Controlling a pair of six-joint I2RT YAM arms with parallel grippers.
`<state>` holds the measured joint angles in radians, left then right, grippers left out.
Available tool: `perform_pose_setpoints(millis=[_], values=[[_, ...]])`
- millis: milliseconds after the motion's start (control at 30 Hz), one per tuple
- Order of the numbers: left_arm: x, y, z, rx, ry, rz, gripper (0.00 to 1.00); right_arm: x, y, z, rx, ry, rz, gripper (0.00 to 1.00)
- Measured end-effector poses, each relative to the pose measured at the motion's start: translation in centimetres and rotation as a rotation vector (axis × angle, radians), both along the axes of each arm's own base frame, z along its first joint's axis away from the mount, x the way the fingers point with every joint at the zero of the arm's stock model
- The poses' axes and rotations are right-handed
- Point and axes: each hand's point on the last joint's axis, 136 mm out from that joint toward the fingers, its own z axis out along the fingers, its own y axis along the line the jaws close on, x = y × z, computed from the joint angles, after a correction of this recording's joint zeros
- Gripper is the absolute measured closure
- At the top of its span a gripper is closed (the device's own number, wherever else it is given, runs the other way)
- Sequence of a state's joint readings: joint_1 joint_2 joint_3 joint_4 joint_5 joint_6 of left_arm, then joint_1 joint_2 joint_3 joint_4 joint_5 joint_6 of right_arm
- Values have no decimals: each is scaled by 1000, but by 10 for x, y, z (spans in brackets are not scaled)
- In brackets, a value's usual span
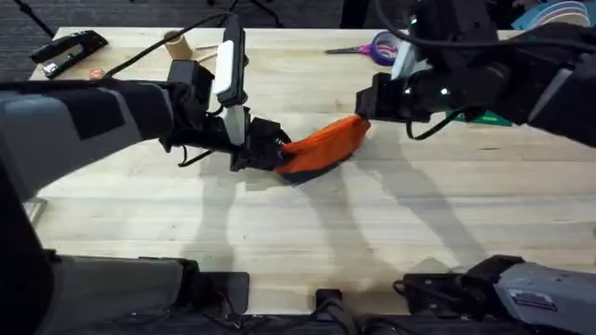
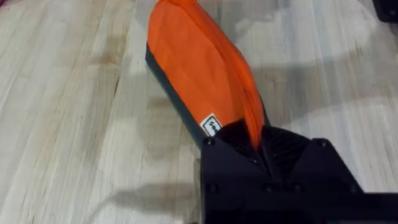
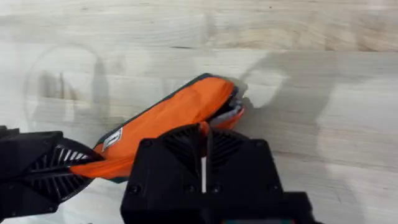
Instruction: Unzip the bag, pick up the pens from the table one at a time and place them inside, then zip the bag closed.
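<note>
the bag point(image 1: 321, 146) lies slantwise on the surface point(image 1: 372, 233); left claw point(image 1: 270, 149) grips its near end, right claw point(image 1: 368, 102) clenched at the far end.

Both hands flank bag point(image 1: 321, 147); near table point(image 1: 307, 242) open.

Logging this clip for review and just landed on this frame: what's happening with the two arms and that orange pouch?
Both arms are working on the orange bag, which lies on the table. The left gripper is clamped on one end of it, and the right gripper is at the opposite end, fingers closed over the top seam where the zip runs. In the right wrist view that end looks slightly parted, with something grey showing inside. Purple-handled scissors lie near the far edge.
</note>
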<state>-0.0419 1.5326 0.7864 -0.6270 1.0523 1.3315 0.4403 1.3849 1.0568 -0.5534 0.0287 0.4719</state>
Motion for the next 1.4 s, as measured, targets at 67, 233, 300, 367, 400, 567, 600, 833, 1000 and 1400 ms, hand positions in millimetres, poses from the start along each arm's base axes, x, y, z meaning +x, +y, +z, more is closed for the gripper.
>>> perform_pose_setpoints(millis=[67, 233, 300, 367, 400, 567, 600, 833, 1000, 1400], values=[[0, 0, 0, -1, -3, -2, 956, 2, -6, 0, 2, 3, -10, 970], [0, -1, 0, 0, -3, -4, 956, 8, -18, -8, -4, 24, -40, 969], [0, -1, 0, 1, -2, -3, 958, 13, -26, -14, -12, 34, -62, 968], [0, -1, 0, 1, -3, -3, 958, 17, -33, -20, -16, 50, -82, 968], [0, -1, 0, 1, -3, -4, 958, 18, -36, -23, -16, 58, -91, 968], [-1, -2, 0, -2, -4, -7, 958, 25, -48, -40, -1, 108, -126, 968], [-1, -2, 0, -3, -3, -7, 958, 26, -49, -43, 4, 118, -130, 968], [-1, -3, 1, -4, -4, -10, 958, 33, -55, -61, 32, 162, -148, 968], [-1, -3, 1, -4, -7, -11, 958, 43, -54, -56, 50, 120, -142, 969], [-2, 0, -3, 12, 11, -2, 958, 58, -82, -24, -35, -28, -173, 453]])
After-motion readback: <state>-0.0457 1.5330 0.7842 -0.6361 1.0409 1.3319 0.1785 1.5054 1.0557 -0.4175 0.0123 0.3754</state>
